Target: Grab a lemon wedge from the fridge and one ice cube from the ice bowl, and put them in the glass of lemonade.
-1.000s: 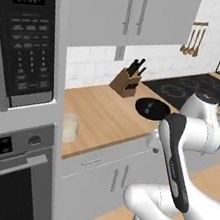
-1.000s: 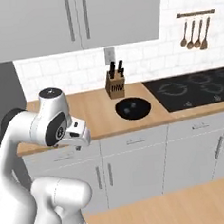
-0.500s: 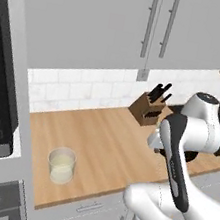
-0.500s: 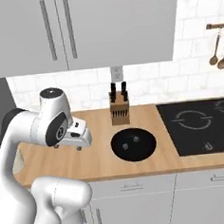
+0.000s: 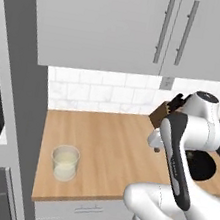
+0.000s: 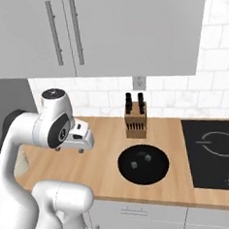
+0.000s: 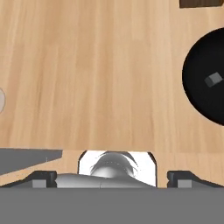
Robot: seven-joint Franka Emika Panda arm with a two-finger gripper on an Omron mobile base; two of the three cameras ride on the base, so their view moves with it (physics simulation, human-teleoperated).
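the gripper (image 6: 81,147) hangs over the bare middle of the wooden table (image 5: 111,143), pointing down, its fingers spread wide and carrying nothing. the relation that matters is a split one: the glass of lemonade (image 5: 65,163) lies to the left of the fingers, near the front edge of the table and close to the tall grey panel at the left, while the black bowl (image 6: 143,164) lies to the right of them, also toward the near edge. the fingers sit between the two, apart from both. in the hand view the bowl (image 7: 205,81) fills the right edge and a pale sliver at the far left edge is probably the rim of the glass, though too little shows to be sure.

the bowl looks the closer of the two, so a short sweep right and down would likely reach an ice cube (image 6: 147,158) first. the cubes are small and blocky with no real long axis, so finger turn should matter little.

counts: one glass, one black bowl, two grey cubes seen in it from the right base view, one cube (image 7: 214,79) from the hand view, one knife block (image 6: 136,120) behind the bowl, one arm. no lemon wedge can be made out.
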